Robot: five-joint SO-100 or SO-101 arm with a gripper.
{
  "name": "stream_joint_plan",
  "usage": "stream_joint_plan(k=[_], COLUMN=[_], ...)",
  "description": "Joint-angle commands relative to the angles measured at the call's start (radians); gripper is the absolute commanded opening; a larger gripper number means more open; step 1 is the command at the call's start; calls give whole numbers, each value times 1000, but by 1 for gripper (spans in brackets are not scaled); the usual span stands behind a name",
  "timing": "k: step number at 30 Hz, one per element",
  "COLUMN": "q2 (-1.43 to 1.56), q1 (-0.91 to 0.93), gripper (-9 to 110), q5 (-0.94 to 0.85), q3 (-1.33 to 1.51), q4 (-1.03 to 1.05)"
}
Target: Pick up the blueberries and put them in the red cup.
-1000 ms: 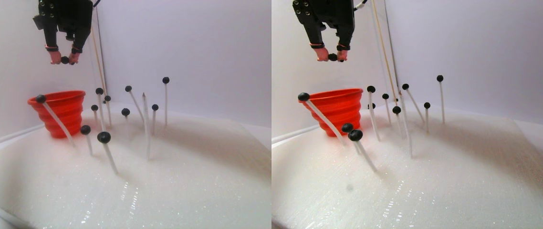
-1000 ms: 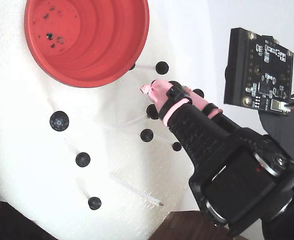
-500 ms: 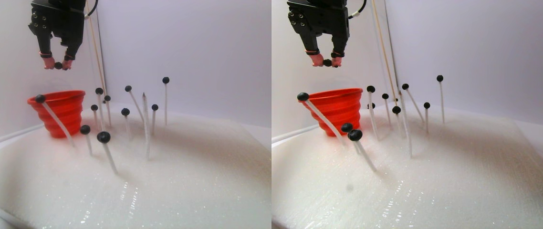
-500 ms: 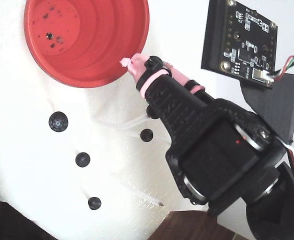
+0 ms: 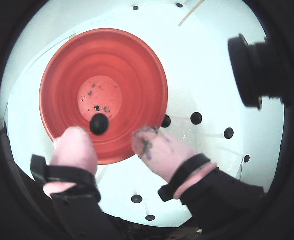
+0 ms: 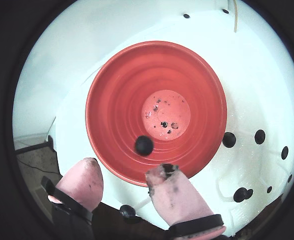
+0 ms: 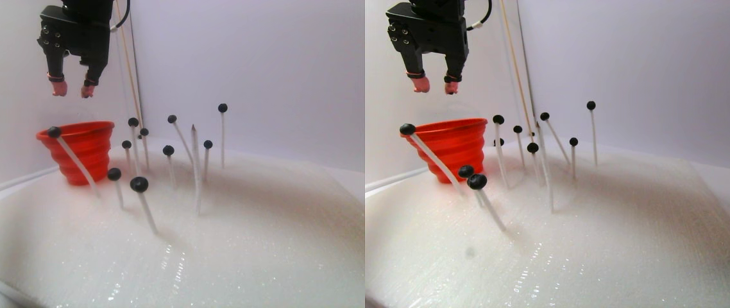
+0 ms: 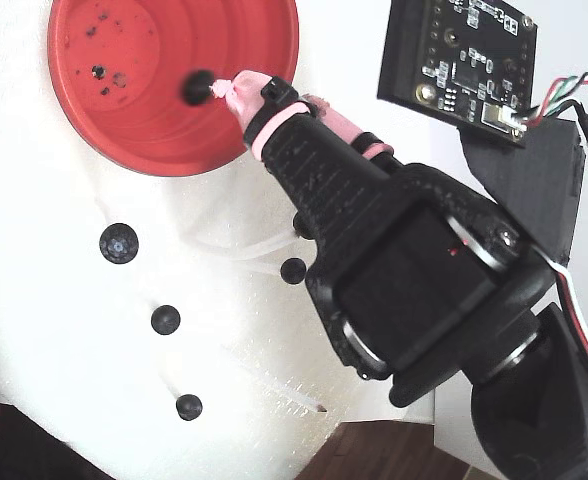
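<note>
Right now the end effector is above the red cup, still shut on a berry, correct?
Not quite. The end effector is above the red cup, but it is open, not shut on a berry. Both wrist views show the pink fingertips apart and the berry loose over the cup's inside. The stereo pair view shows nothing between the fingertips.

A white foam sheet (image 7: 243, 237) with a glinting, grainy surface carries everything. The red cup (image 7: 83, 154) stands on it near the back left of the stereo pair view, and thin white sticks (image 7: 147, 212) rise from it (some tilted), all but one topped by one of the blueberries (image 7: 139, 184)
</note>
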Motion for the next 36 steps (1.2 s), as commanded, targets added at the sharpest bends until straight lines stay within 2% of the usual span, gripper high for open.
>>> stream_joint_plan(k=[1,9,36], q2=[25,46,268], q1=[-17,25,94], gripper=[18,17,17], q5=[0,-31,-72], q3=[-89,-75,-14], q4=[-20,-8,222])
